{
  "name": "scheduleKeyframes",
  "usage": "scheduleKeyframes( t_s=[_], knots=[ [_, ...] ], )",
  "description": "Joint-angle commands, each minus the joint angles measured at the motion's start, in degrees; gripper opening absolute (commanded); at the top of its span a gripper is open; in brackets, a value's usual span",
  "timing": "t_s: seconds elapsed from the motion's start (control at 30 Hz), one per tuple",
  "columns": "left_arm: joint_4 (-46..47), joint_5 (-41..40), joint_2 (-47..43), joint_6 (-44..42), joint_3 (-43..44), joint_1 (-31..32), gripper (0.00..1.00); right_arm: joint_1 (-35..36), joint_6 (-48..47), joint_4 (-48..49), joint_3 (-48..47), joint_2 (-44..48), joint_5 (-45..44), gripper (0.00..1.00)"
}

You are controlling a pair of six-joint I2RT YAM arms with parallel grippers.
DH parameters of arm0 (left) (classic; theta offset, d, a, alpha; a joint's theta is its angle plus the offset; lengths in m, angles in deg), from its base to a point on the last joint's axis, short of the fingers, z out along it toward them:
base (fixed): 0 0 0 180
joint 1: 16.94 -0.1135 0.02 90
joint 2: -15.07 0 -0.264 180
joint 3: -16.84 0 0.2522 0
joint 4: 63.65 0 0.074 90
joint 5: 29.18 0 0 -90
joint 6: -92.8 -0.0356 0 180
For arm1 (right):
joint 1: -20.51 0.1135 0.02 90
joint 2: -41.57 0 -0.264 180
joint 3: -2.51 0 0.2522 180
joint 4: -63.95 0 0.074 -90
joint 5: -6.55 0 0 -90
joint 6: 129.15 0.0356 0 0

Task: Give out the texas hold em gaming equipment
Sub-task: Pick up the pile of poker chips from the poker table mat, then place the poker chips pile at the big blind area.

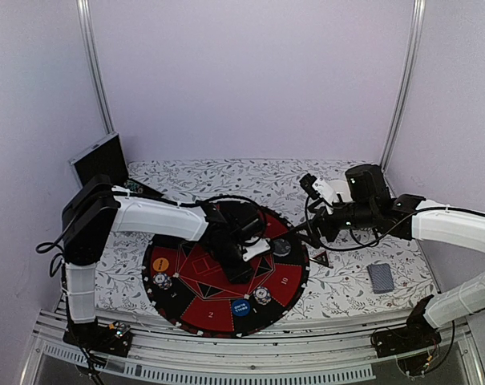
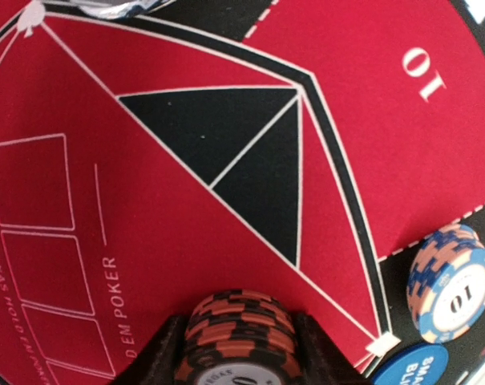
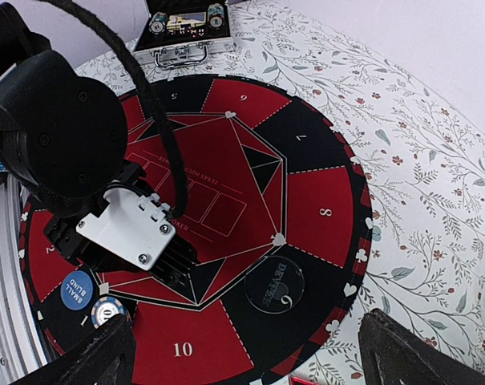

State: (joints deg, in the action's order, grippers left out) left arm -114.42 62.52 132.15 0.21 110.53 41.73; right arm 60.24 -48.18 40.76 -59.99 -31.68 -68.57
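My left gripper (image 1: 244, 258) is over the middle of the round red-and-black poker mat (image 1: 186, 309). In the left wrist view it (image 2: 238, 353) is shut on a stack of orange-and-black chips (image 2: 238, 321), close over the red felt. My right gripper (image 1: 310, 234) is open and empty above the mat's right edge, its fingers (image 3: 90, 357) spread wide in the right wrist view. Below it lies a clear dealer disc (image 3: 274, 285). A blue-and-white chip stack (image 2: 454, 281) stands by the blue button (image 1: 240, 306). An orange button (image 1: 162, 262), another chip stack (image 1: 162, 281), a triangle marker (image 1: 322, 258) and a card deck (image 1: 380, 277) also show.
An open metal case (image 3: 182, 28) lies at the back left beyond the mat. A white bowl (image 1: 338, 191) sits behind the right arm. The floral tablecloth (image 1: 346, 297) surrounds the mat. Black cables hang from both arms over the mat.
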Motion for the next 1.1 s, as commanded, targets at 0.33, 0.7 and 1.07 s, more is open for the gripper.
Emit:
scheduleKeyframes(
  t_s=[0.33,0.7,1.07],
  knots=[
    [-3.6,2.6,0.5,-0.5,-1.6,2.1,0.00,-0.3,-0.7,0.1,0.2,0.5,-1.6,0.99],
    [-3.9,-1.4,-8.5,8.9,-5.2,-5.2,0.00,-0.7,-0.9,-0.2,-0.1,0.7,-1.9,0.99],
    [-5.6,-5.1,-19.6,14.8,-17.4,-21.2,0.00,-0.9,-1.4,-0.1,-0.2,-0.1,-1.4,0.99]
  ],
)
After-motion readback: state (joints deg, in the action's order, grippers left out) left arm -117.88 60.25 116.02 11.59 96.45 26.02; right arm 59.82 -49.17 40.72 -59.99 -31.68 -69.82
